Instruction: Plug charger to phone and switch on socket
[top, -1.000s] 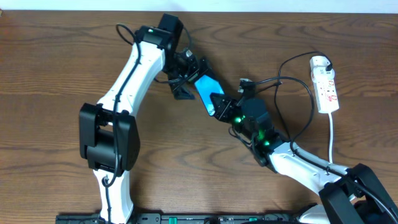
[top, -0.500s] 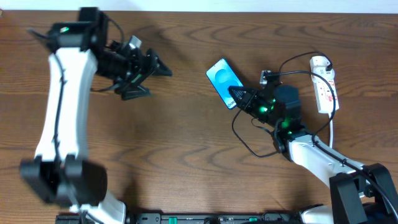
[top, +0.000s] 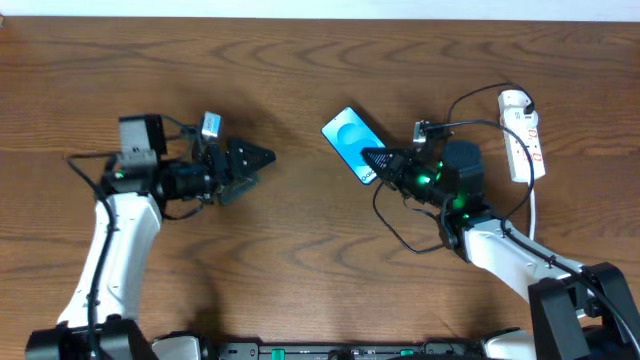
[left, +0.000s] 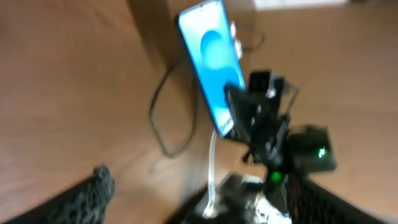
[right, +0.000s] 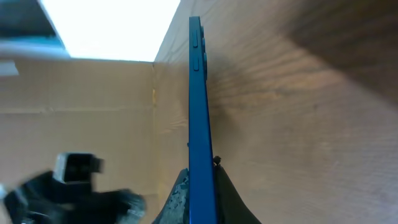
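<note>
Right wrist view has the right gripper (right: 200, 202) clamped on the phone (right: 199, 112), which sits edge-on between its fingers. Those fingers cover the phone's near end, so I can't tell whether the charger (left: 152, 112) tip is seated. The left gripper (top: 255, 172) has swung well away from the phone, spread and empty. Beyond the phone lies the socket (top: 526, 140), its switch too small to read.
</note>
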